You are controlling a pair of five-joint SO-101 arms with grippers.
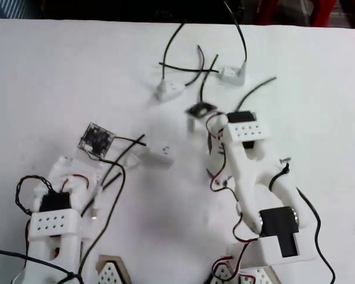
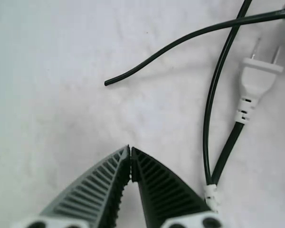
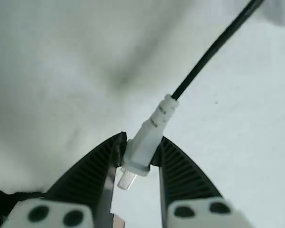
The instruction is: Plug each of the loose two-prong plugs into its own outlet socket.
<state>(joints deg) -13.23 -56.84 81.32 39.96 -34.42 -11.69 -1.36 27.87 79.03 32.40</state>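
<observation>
White tabletop (image 1: 59, 71) filled the high view, with a dark strip of room and some red shapes (image 1: 296, 10) beyond its far edge. Two arms stood on it, the left arm (image 1: 53, 222) and the right arm (image 1: 248, 160). Three white connector bodies on black cords lay apart: the far-left connector (image 1: 168, 89), the far-right connector (image 1: 231, 74) and the near connector (image 1: 157, 155); plug or socket could not be told from there. In the left wrist view, the left gripper (image 2: 130, 153) had its jaws pressed together on nothing above bare table, and one two-prong plug (image 2: 257, 76) lay flat nearby beside a loose cord end (image 2: 107, 83). In the right wrist view, the right gripper (image 3: 141, 138) pinched one held plug (image 3: 145, 140) by its white body, its cord (image 3: 213, 47) leading away over the table.
</observation>
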